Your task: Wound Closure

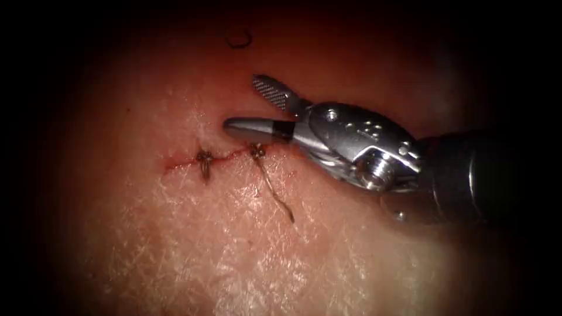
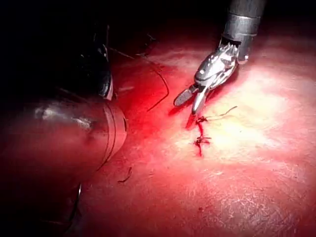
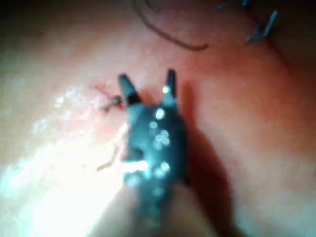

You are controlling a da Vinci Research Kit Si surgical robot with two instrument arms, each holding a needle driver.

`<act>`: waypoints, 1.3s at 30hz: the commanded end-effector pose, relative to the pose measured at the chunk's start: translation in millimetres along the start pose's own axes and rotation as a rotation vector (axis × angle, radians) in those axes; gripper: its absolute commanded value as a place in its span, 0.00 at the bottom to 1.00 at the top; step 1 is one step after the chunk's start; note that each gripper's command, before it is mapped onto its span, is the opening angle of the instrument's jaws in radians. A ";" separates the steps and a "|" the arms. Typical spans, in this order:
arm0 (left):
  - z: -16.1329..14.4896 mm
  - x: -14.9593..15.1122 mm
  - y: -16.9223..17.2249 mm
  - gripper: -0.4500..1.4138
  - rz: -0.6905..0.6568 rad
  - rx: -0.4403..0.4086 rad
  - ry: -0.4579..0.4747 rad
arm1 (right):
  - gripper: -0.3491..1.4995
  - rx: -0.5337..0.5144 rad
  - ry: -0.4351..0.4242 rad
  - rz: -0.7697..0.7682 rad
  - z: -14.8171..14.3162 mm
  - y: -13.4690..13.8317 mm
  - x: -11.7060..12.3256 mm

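Observation:
The tissue (image 1: 246, 257) carries a short cut (image 1: 225, 157) that runs left to right, with red fluid along it. Two knots sit on the cut, one at its left (image 1: 204, 157) and one near its middle (image 1: 257, 151). A long thread tail (image 1: 275, 193) trails from the right knot toward the front. My right tool (image 1: 243, 102) comes in from the right and hovers just above the right knot, open and holding nothing. It is also seen from afar (image 2: 187, 107) and from close (image 3: 146, 76). My left tool (image 2: 101, 74) is a dark shape away from the cut (image 2: 200, 131).
A small curl of cut thread (image 1: 239, 40) lies on the tissue far behind the cut. A long loose thread (image 2: 160, 81) lies between the two tools, and a short scrap (image 2: 126, 175) lies nearer. More loose thread (image 3: 163, 32) lies beyond the right tool's tips.

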 end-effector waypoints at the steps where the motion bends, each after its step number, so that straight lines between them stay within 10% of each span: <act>1: 0.2 -1.6 -0.4 0.00 0.009 0.005 -0.003 | 0.96 -0.019 -0.004 0.004 -0.8 0.8 -1.0; 20: -3.0 -17.3 -2.9 0.00 -0.020 0.127 -0.091 | 0.97 -0.071 -0.006 -0.005 -7.3 1.1 -4.3; 27: -4.1 -22.1 0.6 0.75 -0.272 0.162 -0.110 | 0.98 -0.061 -0.002 -0.016 -7.2 0.5 -5.7; 39: -7.2 -20.9 10.6 0.86 -0.381 0.114 -0.133 | 0.98 -0.040 -0.010 -0.028 -7.3 -0.2 -7.0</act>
